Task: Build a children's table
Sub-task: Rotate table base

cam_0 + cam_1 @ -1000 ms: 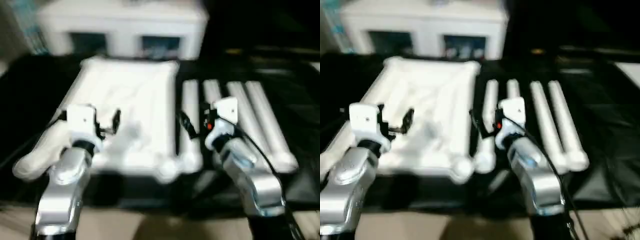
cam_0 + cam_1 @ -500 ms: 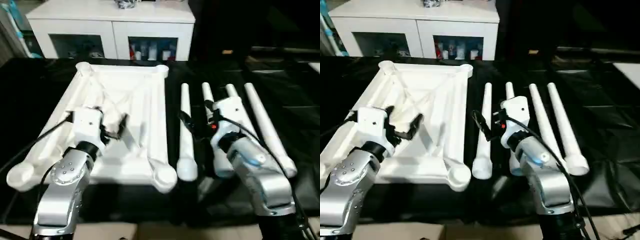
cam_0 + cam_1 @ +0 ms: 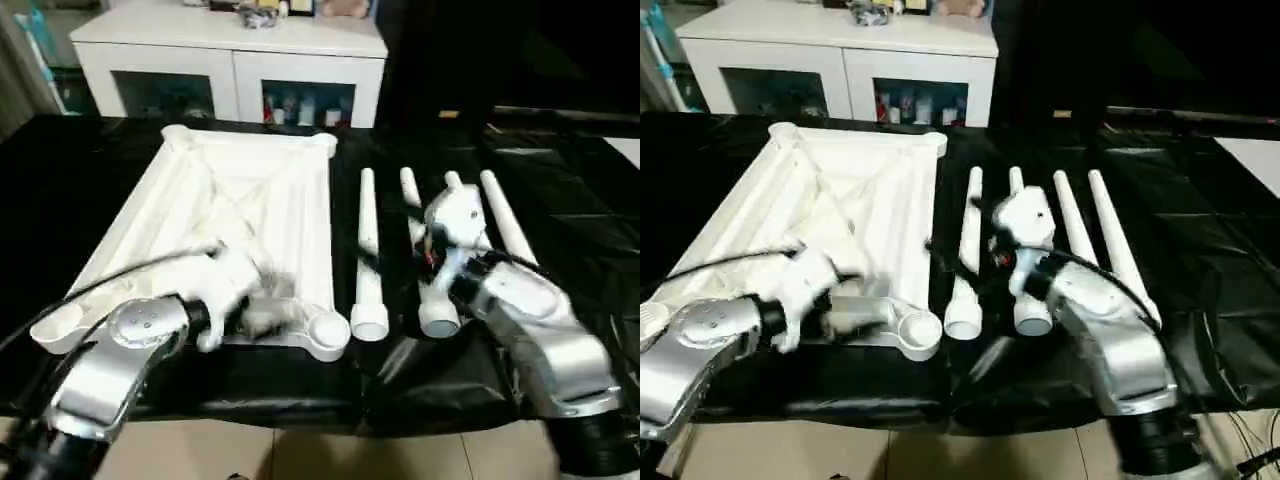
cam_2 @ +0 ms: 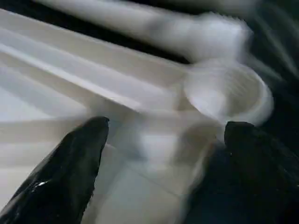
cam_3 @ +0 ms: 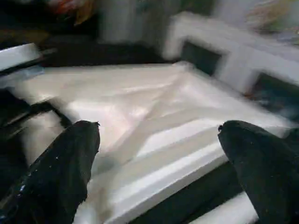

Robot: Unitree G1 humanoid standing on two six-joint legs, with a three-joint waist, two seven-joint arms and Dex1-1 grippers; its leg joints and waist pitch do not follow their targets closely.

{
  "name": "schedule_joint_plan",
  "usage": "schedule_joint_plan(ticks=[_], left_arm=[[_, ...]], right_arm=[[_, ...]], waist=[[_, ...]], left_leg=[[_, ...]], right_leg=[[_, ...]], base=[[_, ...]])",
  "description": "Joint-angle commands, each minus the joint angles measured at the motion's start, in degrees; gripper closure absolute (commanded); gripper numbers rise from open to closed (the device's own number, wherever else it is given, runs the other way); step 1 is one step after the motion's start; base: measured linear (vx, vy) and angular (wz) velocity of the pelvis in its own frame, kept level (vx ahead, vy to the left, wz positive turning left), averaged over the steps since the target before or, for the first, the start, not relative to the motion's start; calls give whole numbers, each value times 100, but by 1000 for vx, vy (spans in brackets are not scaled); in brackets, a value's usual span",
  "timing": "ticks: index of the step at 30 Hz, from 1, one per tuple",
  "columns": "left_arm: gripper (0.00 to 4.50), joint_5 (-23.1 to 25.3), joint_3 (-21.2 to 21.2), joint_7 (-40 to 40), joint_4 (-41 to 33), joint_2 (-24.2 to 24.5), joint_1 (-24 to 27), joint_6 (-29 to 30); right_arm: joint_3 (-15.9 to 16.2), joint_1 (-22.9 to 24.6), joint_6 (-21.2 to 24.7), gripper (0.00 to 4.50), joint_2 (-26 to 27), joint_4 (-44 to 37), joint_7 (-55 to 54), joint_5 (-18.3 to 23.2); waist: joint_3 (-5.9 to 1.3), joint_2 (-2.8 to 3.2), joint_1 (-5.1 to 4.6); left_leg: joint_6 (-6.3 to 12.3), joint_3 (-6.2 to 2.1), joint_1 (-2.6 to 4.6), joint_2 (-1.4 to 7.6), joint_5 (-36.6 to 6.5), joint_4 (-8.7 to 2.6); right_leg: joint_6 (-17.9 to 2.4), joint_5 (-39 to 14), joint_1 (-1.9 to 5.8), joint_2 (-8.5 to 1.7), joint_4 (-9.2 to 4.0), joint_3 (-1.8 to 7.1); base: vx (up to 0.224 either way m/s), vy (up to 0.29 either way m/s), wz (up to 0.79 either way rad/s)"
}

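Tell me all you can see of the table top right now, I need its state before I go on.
The table top lies upside down on the black sheet, a white plastic rectangle with its ribbed, X-braced underside up. Round open sockets stand at its corners; the near one is empty, and no leg is fitted. Four loose legs lie beside it to the right, the closest running along its edge. The left tool hangs open over the near edge by that socket; whether it touches is unclear.

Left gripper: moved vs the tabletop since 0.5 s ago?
Yes. The left gripper has swung from over the middle of the tabletop toward its near corner socket, beside the legs. It is open, holding nothing.
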Motion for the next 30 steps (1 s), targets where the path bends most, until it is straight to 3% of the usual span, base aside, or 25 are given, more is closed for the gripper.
schedule_joint_plan(ticks=[1,6,8,9,10,12,13,14,17,23,30], left_arm=[[7,99,-100,-298,121,139,-183,10],[45,-17,-234,-892,168,504,-464,23],[54,0,-287,-1010,244,573,-541,31],[66,20,-347,-1157,288,643,-575,-36],[76,15,-396,-1328,303,712,-581,-72],[83,6,-441,-1466,297,777,-578,-63],[96,-14,-494,-1651,265,866,-555,-23],[110,-27,-528,-1755,231,917,-539,-28],[124,-73,-563,-1881,129,989,-493,-9],[171,134,-647,-1758,198,928,-437,-169],[230,423,-780,-1607,567,740,-593,-575]], right_arm=[[60,-32,-19,0,-181,28,412,89],[134,-34,63,0,-597,-40,988,172],[190,-26,55,0,-721,-64,1144,185],[240,-16,34,0,-811,-81,1255,183],[289,7,38,0,-894,-125,1409,211],[324,22,31,0,-950,-157,1495,210],[400,41,3,0,-1024,-222,1638,195],[434,45,-7,0,-1052,-246,1685,171],[485,46,-20,0,-1082,-276,1740,137],[524,63,-23,0,-1073,-351,1751,128],[607,85,-15,0,-1066,-365,1768,75]], waist=[[-259,56,13],[-297,52,36],[-321,76,48],[-325,77,60],[-330,127,70],[-349,99,69],[-363,144,79],[-364,142,74],[-334,134,93],[-271,128,127],[-287,128,135]], left_leg=[[-135,18,79,137,-1949,-603],[10,70,86,152,-1426,-564],[47,77,103,160,-1231,-540],[121,92,98,151,-1028,-523],[124,91,100,147,-989,-515],[199,100,98,144,-778,-492],[230,104,123,148,-659,-477],[264,109,132,145,-621,-468],[280,123,142,165,-823,-492],[9,116,181,202,-1712,-576],[-58,101,149,191,-1639,-579]], right_leg=[[-902,-1550,79,-111,-468,33],[-1169,-894,120,-107,-404,24],[-1251,-578,126,-98,-367,20],[-1363,-154,140,-80,-332,11],[-1395,-34,142,-81,-313,11],[-1479,377,178,-74,-284,7],[-1543,595,169,-73,-270,0],[-1592,733,177,-64,-272,-9],[-1639,446,176,-87,-291,1],[-1481,-756,120,-104,-377,29],[-1337,-758,124,-111,-382,39]], base=[[0,0,0],[11,0,-1],[56,3,-3],[55,11,-3],[55,11,-3],[27,8,-2],[0,0,0],[0,0,0],[0,0,0],[0,0,0],[0,0,0]])
